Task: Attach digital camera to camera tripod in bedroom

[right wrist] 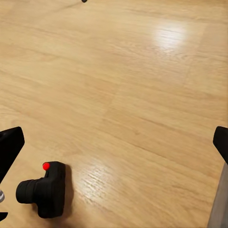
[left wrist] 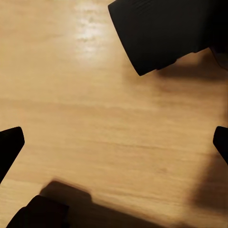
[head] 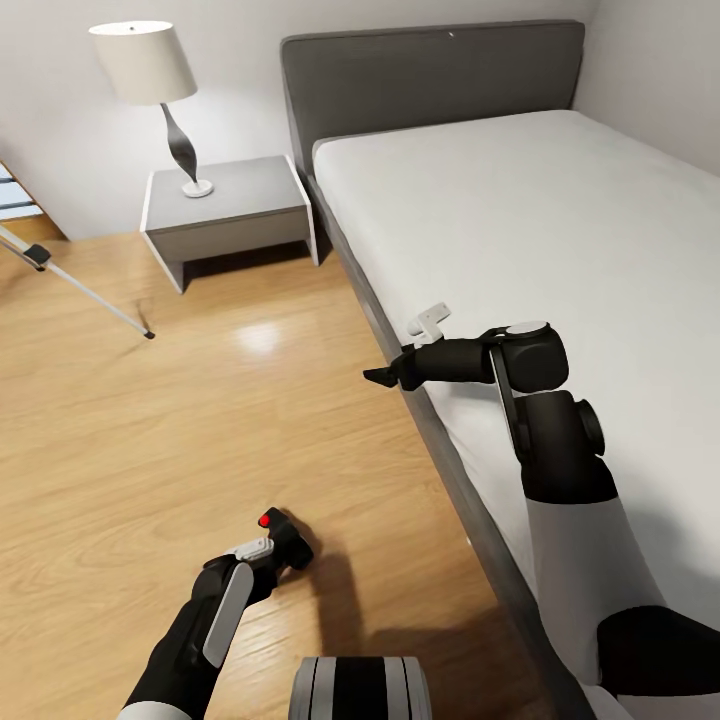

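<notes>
The digital camera [head: 288, 538] is small and black with a red button on top, and it lies on the light wood floor. It also appears in the right wrist view [right wrist: 45, 191]. My left gripper [head: 262, 552] sits low right beside it, open. In the left wrist view the fingertips [left wrist: 10, 145] stand wide apart over bare floor and the camera's lens [left wrist: 156, 33] lies just beyond them. My right gripper [head: 385, 378] hangs open above the floor beside the bed's edge, holding nothing. One silver leg of the camera tripod [head: 90, 290] slants in at the far left, and its black foot [right wrist: 84, 1] rests on the floor.
A grey bed [head: 440, 80] with a white mattress fills the right side, its side rail [head: 470, 510] close to my right arm. A grey nightstand [head: 228, 205] with a white lamp [head: 150, 70] stands by the back wall. Open wood floor lies between the camera and the tripod.
</notes>
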{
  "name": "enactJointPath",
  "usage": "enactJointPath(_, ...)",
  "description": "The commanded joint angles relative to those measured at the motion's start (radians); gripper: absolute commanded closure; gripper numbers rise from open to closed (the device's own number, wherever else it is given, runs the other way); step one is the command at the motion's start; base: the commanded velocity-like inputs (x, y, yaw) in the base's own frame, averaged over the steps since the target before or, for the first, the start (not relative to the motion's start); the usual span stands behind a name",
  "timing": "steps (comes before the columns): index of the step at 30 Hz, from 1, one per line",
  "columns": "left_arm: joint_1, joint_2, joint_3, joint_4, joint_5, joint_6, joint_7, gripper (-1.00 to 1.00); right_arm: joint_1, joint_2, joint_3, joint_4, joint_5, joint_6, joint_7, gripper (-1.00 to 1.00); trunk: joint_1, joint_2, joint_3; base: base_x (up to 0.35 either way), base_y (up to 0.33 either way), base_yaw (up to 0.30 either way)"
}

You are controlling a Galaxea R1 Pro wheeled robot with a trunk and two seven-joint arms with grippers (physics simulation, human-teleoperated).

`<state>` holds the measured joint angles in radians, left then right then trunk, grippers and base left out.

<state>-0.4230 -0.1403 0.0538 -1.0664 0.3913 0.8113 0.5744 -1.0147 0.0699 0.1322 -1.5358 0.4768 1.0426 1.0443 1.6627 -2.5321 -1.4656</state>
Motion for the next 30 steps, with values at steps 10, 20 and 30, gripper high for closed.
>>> enactJointPath(10, 0.0, -0.001, 0.001, -0.001, 0.011, 0.002, 0.008, -1.0, -0.001, 0.0, 0.0, 0.0, 0.011, 0.005, 0.01, -1.0, 0.0, 0.0, -0.001, 0.0, 0.0, 0.0)
enactJointPath(20, 0.0, -0.001, 0.001, -0.003, 0.011, 0.002, 0.008, -1.0, -0.001, -0.008, 0.001, -0.004, 0.011, 0.005, 0.01, -1.0, 0.0, 0.0, -0.001, 0.0, 0.0, 0.0)
enactJointPath(30, 0.0, 0.0, -0.04, -0.002, 0.011, 0.002, 0.007, -1.0, -0.001, -0.005, 0.006, -0.009, 0.015, 0.005, -0.073, -1.0, 0.0, 0.0, -0.001, 0.0, 0.0, 0.0)
